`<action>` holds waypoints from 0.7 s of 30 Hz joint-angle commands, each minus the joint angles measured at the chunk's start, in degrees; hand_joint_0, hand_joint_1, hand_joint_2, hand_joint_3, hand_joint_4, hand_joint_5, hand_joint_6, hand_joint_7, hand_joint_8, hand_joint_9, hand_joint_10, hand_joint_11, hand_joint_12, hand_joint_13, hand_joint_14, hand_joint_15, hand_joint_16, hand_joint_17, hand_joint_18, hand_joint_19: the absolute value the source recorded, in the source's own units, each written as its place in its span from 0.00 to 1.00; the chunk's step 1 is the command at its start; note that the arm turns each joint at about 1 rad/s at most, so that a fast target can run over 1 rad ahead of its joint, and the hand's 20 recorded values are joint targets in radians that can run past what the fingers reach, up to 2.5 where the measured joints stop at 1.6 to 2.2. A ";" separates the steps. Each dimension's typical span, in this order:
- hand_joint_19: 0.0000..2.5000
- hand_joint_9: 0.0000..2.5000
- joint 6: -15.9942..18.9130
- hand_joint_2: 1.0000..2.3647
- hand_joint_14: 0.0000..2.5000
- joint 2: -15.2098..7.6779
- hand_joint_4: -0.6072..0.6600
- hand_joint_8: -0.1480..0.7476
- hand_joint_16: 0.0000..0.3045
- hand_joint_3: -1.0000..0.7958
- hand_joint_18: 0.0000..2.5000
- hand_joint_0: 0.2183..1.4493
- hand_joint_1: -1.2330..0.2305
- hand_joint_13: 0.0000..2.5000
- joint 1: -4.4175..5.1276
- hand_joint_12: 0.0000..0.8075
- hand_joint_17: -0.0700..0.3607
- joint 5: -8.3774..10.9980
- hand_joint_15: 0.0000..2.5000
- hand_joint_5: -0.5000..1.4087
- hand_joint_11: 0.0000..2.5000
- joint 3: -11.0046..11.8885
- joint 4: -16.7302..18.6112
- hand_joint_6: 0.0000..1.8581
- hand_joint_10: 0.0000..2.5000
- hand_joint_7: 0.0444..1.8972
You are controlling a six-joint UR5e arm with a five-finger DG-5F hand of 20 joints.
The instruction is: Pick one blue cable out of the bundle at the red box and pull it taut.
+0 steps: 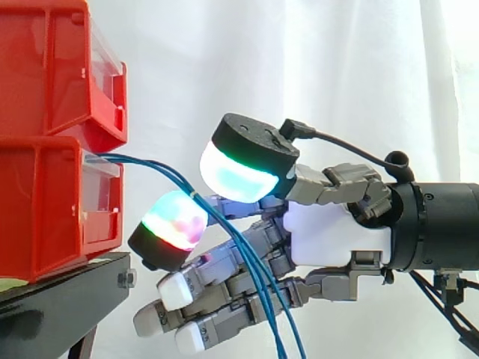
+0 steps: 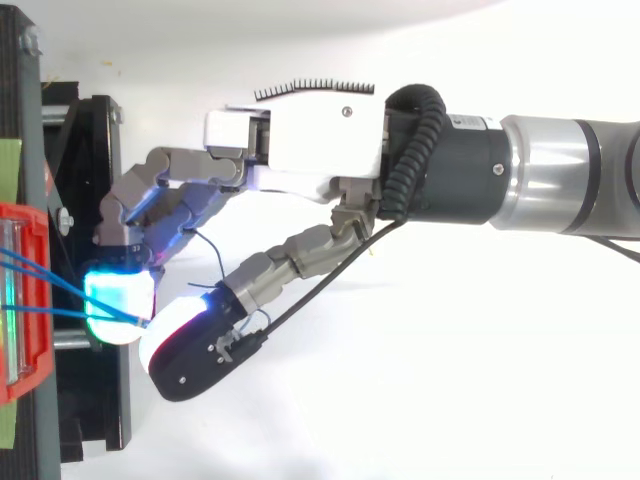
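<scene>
Blue cables (image 1: pixel 168 173) leave the lower red box (image 1: pixel 45 202) and pass between two glowing pads (image 1: pixel 174 223) of the hand (image 1: pixel 337 232), which pinches them there. How many are caught is unclear. The cables' lower ends are cut off.

The red bins (image 1: pixel 45 209) are glossy plastic on a matt black metal stand (image 1: pixel 60 303). The blue cables (image 1: pixel 150 162) look smooth-sheathed, the white shell of the hand (image 1: pixel 337 235) shiny plastic. The curtain (image 1: pixel 359 67) is soft cloth.
</scene>
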 commanded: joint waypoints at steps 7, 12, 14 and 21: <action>0.10 0.36 0.00 0.01 0.00 0.00 0.51 0.61 0.17 0.42 0.21 0.35 0.25 0.20 0.35 0.47 0.43 0.05 0.05 0.19 0.18 0.03 -0.01 0.49 0.00 0.47; 0.10 0.36 0.00 0.01 0.00 0.00 0.50 0.61 0.17 0.43 0.21 0.35 0.25 0.21 0.35 0.47 0.43 0.05 0.05 0.19 0.19 0.03 -0.09 0.50 0.00 0.46; 0.10 0.36 0.00 0.01 0.00 0.00 0.52 0.61 0.17 0.42 0.21 0.35 0.26 0.21 0.44 0.47 0.43 -0.04 0.05 0.19 0.18 0.03 -0.45 0.50 0.00 0.44; 0.12 0.38 0.18 0.01 0.00 0.00 0.55 0.60 0.17 0.41 0.20 0.31 0.30 0.21 0.96 0.48 0.43 -0.04 0.06 0.19 0.18 -0.50 -2.38 0.48 0.00 0.48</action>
